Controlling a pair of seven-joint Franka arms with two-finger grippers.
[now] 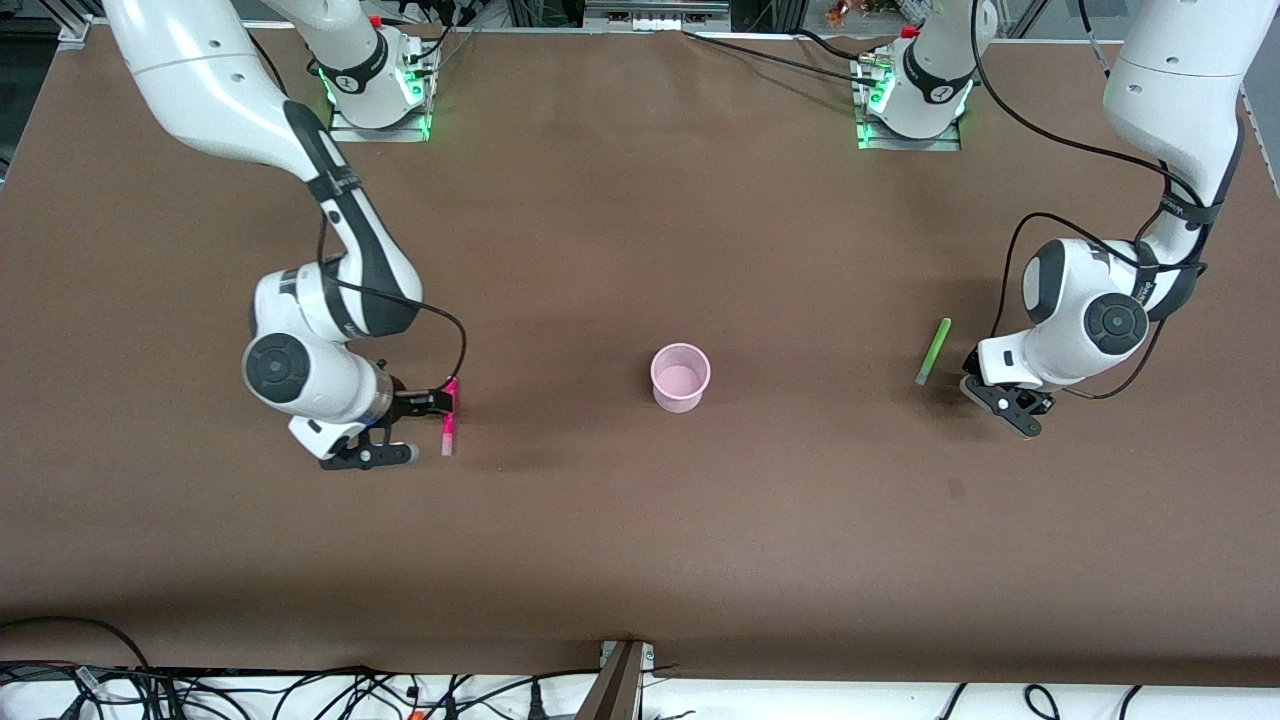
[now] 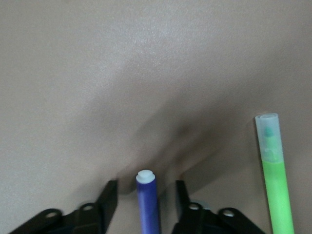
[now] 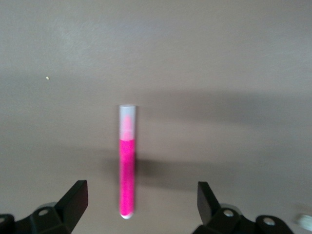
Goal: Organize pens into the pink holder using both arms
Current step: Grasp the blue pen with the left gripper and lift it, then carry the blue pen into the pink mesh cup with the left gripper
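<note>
magenta pen (image 3: 126, 165), green pen (image 2: 275, 175), seemingly purple pen (image 2: 147, 204)

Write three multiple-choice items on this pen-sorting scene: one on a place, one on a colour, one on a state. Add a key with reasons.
1. Where does the green pen lie?
A. In the pink holder
B. On the table beside the left gripper
C. Under the right gripper

2. What colour is the pen between the left gripper's fingers?
A. Purple
B. Orange
C. Black

3. How does the right gripper stand?
A. Shut on a pen
B. Inside the holder
C. Open above the magenta pen

Key: 1 B, it lies on the table by that gripper; 2 A, the left wrist view shows a purple pen there; 3 C, its fingers stand wide apart above the pen.
</note>
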